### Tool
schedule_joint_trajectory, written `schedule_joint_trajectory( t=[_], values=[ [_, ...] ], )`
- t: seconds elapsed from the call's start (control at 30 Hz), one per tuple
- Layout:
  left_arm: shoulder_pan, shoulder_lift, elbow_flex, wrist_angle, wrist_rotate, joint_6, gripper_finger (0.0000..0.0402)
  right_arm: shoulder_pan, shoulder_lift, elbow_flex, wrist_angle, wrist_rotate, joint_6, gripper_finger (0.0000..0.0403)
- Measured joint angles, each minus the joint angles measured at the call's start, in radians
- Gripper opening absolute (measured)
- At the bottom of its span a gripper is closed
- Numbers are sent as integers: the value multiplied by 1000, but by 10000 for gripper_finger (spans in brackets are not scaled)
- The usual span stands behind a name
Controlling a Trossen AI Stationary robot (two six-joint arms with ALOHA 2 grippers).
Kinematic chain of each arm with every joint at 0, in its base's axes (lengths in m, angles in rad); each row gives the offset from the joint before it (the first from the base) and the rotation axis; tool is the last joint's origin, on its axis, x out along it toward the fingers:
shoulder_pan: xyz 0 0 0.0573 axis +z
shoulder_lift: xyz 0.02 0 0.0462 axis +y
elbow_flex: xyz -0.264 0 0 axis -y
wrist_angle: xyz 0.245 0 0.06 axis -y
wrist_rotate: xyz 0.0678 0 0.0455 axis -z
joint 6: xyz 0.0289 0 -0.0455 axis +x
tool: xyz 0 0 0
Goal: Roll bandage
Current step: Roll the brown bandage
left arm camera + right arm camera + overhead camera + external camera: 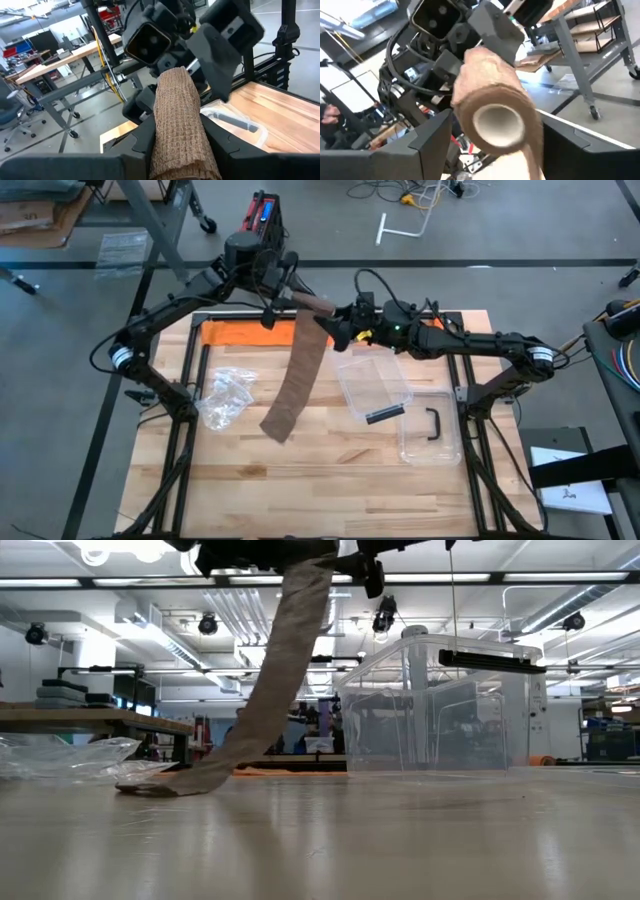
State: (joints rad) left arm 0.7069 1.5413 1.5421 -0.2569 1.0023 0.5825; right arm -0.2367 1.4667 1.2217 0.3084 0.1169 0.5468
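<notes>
Wooden table [330,470] amid grey workshop floor [500,240], benches beyond.

The light wooden butcher-block table [330,470] stands on a grey concrete floor [500,240], which a dark line crosses just beyond the table's far edge. Farther out on that floor lie loose yellow and white cables [410,195] and a white T-shaped bar [392,228]. Level across the table, long fluorescent ceiling strips [560,578] light the room beneath pale overhead pipes [235,610]. Off to one side stands a wooden workbench on grey metal legs [90,720], and behind it what may be shelving.
</notes>
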Motion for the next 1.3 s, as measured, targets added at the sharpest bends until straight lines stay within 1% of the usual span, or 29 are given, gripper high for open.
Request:
schedule_joint_trajectory(
  t=[0.17,0.3,0.47,0.63,0.7,0.8,1.0,1.07,1.17,1.3],
  values=[
    [-1,-3,0,-3,-6,13,101,-1,-5,0,49,5,34,241],
    [-6,-3,0,22,-55,15,104,-2,-5,0,63,-6,93,243],
    [-12,-1,0,45,-68,22,99,-3,-5,0,66,-6,94,232],
    [-14,-1,0,45,-68,74,107,-3,-6,-1,82,-8,93,222],
    [-15,-1,-4,46,-68,107,110,-3,-6,-1,85,-8,115,219],
    [-18,-1,-9,45,-69,150,109,-4,-6,-2,83,-7,150,215],
    [-33,-1,-9,44,-80,221,106,-7,-8,-2,82,-8,168,214],
    [-40,-1,-9,45,-102,249,109,-7,-8,-2,82,8,174,217],
    [-52,-2,-10,53,-169,289,111,-10,-8,-2,83,31,186,221],
    [-61,-2,-10,58,-182,334,107,-14,-8,-2,84,37,189,219]
  ],
)
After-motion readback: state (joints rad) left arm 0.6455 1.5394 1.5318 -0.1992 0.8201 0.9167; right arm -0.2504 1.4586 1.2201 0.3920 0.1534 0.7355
